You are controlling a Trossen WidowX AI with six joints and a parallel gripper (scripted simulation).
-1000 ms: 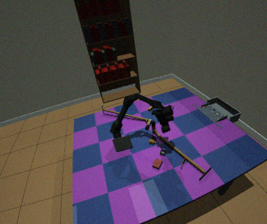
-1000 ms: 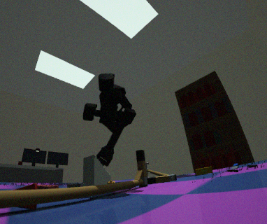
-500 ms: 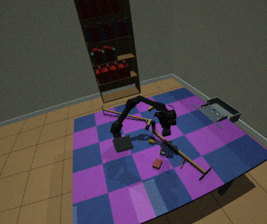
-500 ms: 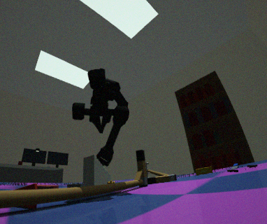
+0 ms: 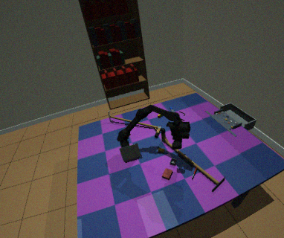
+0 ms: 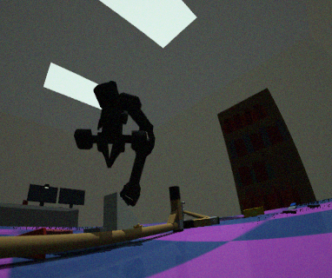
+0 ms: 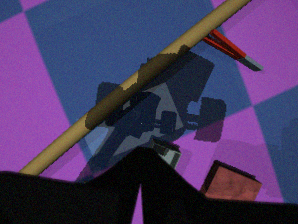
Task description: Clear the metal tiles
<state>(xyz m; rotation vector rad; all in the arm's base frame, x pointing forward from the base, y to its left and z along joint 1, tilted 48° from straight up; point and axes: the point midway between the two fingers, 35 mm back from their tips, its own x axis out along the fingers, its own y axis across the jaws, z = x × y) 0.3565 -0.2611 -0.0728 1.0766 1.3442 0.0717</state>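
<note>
A long scraper with a wooden pole (image 5: 197, 166) (image 6: 81, 239) (image 7: 65, 145) lies across the table, its crossbar head at the table's near right and a dark-topped upright grip (image 6: 175, 201) at the other end. My gripper (image 5: 177, 146) (image 6: 109, 165) (image 7: 142, 160) is shut and empty, in the air above the table near the pole. The steel bench plate (image 5: 219, 118) is at the table's right edge, with several small tiles (image 5: 226, 119) on it, too small to tell apart. The catch box (image 5: 253, 124) stands beyond it.
A second long tool (image 5: 132, 122) lies behind the arm. A red brick (image 5: 167, 173) (image 7: 232, 183), a small dark-grey block (image 5: 173, 162) (image 7: 170, 155) and a red-handled tool (image 5: 195, 172) (image 7: 227, 46) lie near the pole. A yellow block (image 6: 253, 211) lies farther back.
</note>
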